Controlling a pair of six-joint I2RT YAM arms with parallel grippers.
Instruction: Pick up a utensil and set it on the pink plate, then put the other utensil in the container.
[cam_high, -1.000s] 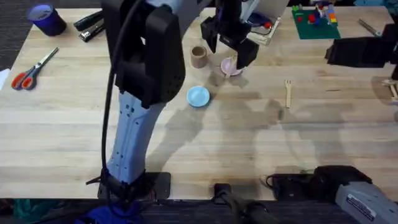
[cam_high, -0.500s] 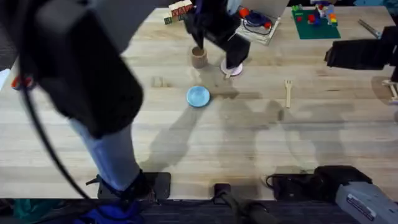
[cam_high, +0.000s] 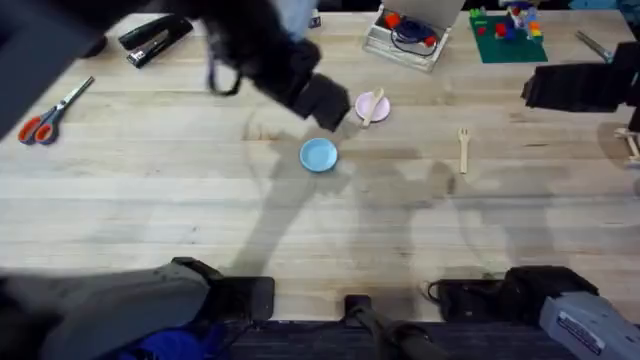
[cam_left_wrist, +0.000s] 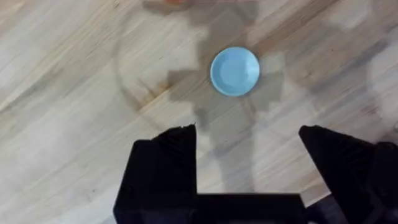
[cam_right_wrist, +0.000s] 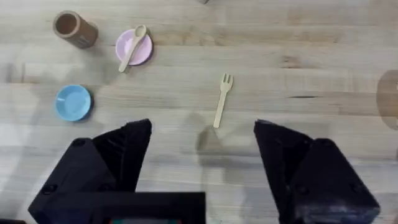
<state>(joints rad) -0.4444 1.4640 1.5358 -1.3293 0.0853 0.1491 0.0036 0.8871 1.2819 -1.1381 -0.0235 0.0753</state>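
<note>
Halfway there: the spoon (cam_right_wrist: 132, 48) lies across the pink plate (cam_right_wrist: 134, 47). The fork (cam_right_wrist: 221, 99) waits on bare wood just ahead of the right gripper (cam_right_wrist: 202, 155), wide open and empty, the brown cup (cam_right_wrist: 73, 28) farther off beyond the plate. The left gripper (cam_left_wrist: 247, 155) gapes empty over the blue plate (cam_left_wrist: 234, 71).

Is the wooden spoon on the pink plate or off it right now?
On it. The spoon lies across the pink plate, bowl end over the plate and handle tip past the rim, with no gripper touching it.
</note>
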